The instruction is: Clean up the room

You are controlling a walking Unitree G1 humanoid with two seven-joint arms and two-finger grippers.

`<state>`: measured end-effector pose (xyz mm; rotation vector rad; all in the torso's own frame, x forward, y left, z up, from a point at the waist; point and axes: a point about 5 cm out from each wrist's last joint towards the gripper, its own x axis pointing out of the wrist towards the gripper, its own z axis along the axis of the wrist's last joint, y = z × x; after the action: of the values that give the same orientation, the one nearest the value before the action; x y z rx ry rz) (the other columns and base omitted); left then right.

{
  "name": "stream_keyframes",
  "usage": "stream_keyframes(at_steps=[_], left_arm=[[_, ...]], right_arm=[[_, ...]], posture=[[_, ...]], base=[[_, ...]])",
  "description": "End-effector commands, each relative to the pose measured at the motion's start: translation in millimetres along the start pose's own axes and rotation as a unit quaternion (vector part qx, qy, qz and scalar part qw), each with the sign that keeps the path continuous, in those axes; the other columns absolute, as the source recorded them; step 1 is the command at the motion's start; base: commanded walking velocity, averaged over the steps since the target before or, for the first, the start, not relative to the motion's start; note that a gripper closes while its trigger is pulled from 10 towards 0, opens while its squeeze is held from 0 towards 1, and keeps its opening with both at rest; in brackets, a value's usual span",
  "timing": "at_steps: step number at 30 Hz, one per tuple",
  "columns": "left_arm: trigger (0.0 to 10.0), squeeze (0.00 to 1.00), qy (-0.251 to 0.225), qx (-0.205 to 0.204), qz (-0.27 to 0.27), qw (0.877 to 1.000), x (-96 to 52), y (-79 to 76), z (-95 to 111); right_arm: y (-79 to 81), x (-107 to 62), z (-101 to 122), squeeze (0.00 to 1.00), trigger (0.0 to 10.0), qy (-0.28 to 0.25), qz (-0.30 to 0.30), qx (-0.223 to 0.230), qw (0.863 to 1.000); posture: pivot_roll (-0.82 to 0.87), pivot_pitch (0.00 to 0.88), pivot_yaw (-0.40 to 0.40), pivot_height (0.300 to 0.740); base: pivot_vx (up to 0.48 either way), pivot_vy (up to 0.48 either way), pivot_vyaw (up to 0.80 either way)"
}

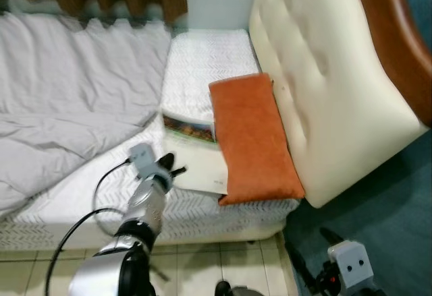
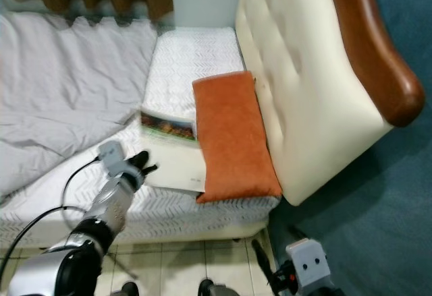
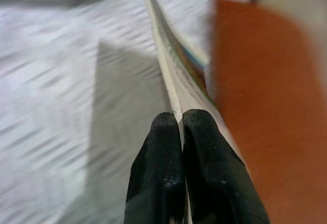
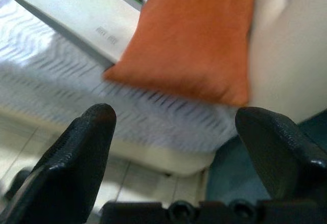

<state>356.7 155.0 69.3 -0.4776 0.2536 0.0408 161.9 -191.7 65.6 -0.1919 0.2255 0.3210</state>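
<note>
Left wrist view: left gripper [image 3: 182, 127] fingers clenched on thin cream book [image 3: 171, 76] edge.
Beyond fingers: orange rectangular fabric cushion [image 3: 260, 91].
Right gripper [image 4: 173, 127]: fingers spread, released.

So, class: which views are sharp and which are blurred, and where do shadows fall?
Left eye view: fairly sharp, curtain edge soft. Left wrist view: motion-smeared mattress, the book casting a grey shadow, the left end effector sharper. Right wrist view: orange pillow soft, right end effector fingertips blurred.

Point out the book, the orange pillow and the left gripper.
book [image 1: 199, 164], left eye view, on its pale open page.
orange pillow [image 1: 253, 134], left eye view, on the middle of its top face.
left gripper [image 3: 182, 127], left wrist view, between its fingertips, closed on the book's edge.
</note>
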Motion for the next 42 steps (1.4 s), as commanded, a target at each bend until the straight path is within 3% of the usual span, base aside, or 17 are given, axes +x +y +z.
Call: stream_keyframes(at_steps=[1,3,4,6,7,8,10,11,13,17,19,22,25,26,31,38,42], left_arm=[[10.0,0.0,0.062,0.005,0.023,0.998,-11.1,11.6,-33.4],[10.0,0.0,0.059,0.025,0.062,0.996,-17.6,37.5,-31.3],[10.0,0.0,0.055,0.032,0.074,0.995,-19.2,45.2,-28.5],[10.0,0.0,0.055,0.032,0.074,0.995,-19.2,45.2,-28.5],[10.0,0.0,0.044,0.042,0.099,0.993,-21.7,61.2,-19.1],[10.0,0.0,0.035,0.056,0.105,0.992,-21.3,66.4,-11.3],[10.0,0.0,0.028,0.066,0.108,0.992,-21.1,69.5,-5.9],[10.0,0.0,0.021,0.111,0.107,0.988,-18.8,69.6,3.3],[10.0,0.0,0.011,0.132,0.11,0.985,-17.0,68.8,9.8],[10.0,0.0,-0.026,0.125,0.124,0.984,-10.2,62.1,30.0],[10.0,0.0,-0.038,0.099,0.127,0.986,-7.1,57.6,36.4],[10.0,0.0,-0.041,0.054,0.118,0.991,-1.9,46.6,39.7],[10.0,0.0,-0.031,0.05,0.102,0.993,1.6,36.4,37.9],[10.0,0.0,-0.015,0.083,0.068,0.994,6.0,19.0,33.6],[10.0,0.0,0.004,0.153,0.002,0.988,12.0,-7.8,33.0],[10.0,0.0,0.004,0.172,-0.007,0.985,14.6,-12.5,40.8],[10.0,0.0,-0.001,0.14,0.009,0.99,15.0,-11.3,43.2]], right_arm=[[1.8,-5.6,4.8,0.0,10.0,0.004,0.012,-0.001,1.0],[6.0,-16.0,4.2,0.0,10.0,0.022,0.02,0.003,1.0],[7.8,-19.1,3.7,0.0,10.0,0.029,0.024,0.005,0.999],[7.8,-19.1,3.7,0.0,10.0,0.029,0.024,0.005,0.999],[10.0,-23.7,5.2,0.0,10.0,0.043,0.028,0.008,0.999],[10.8,-23.2,5.5,0.0,10.0,0.046,0.028,0.01,0.998],[11.2,-22.8,5.7,0.0,10.0,0.048,0.028,0.011,0.998],[14.2,-21.5,7.0,0.0,10.0,0.048,0.026,0.018,0.998],[17.1,-21.1,8.3,0.0,10.0,0.047,0.024,0.022,0.998],[24.4,-21.2,9.9,0.0,10.0,0.038,0.028,0.037,0.998],[28.7,-23.0,10.0,0.0,10.0,0.04,0.031,0.042,0.998],[34.7,-25.6,9.0,0.0,10.0,0.043,0.029,0.05,0.997],[39.5,-26.5,8.8,0.0,10.0,0.046,0.026,0.055,0.997],[44.1,-27.3,8.8,0.0,10.0,0.047,0.025,0.058,0.997],[50.9,-28.7,9.2,0.0,10.0,0.045,0.017,0.065,0.997],[52.5,-31.8,7.7,0.0,10.0,0.049,0.007,0.069,0.996],[54.4,-33.6,6.8,0.0,10.0,0.051,0.003,0.071,0.996]], posture=[[-0.42,0.473,-0.197,0.74],[-0.42,0.506,-0.215,0.74],[-0.42,0.509,-0.215,0.74],[-0.42,0.509,-0.215,0.74],[-0.41,0.518,-0.21,0.74],[-0.4,0.519,-0.207,0.74],[-0.4,0.519,-0.207,0.74],[-0.39,0.524,-0.182,0.74],[-0.38,0.525,-0.174,0.74],[-0.38,0.536,-0.153,0.74],[-0.38,0.541,-0.138,0.74],[-0.39,0.545,-0.122,0.74],[-0.39,0.553,-0.105,0.74],[-0.39,0.554,-0.097,0.74],[-0.4,0.564,-0.07,0.74],[-0.4,0.568,-0.049,0.74],[-0.4,0.57,-0.044,0.74]], base=[[0.0,0.0,0.0],[0.0,0.0,0.0],[0.0,0.0,0.0],[0.0,0.0,0.0],[0.0,0.0,0.0],[0.0,0.0,0.0],[0.0,0.0,0.0],[0.0,0.0,0.0],[0.0,0.0,0.0],[0.0,0.0,0.0],[0.0,0.0,0.0],[0.0,0.0,0.0],[0.0,0.0,0.0],[0.0,0.0,0.0],[0.0,0.0,0.0],[0.0,0.0,0.0],[0.0,0.0,0.0]])
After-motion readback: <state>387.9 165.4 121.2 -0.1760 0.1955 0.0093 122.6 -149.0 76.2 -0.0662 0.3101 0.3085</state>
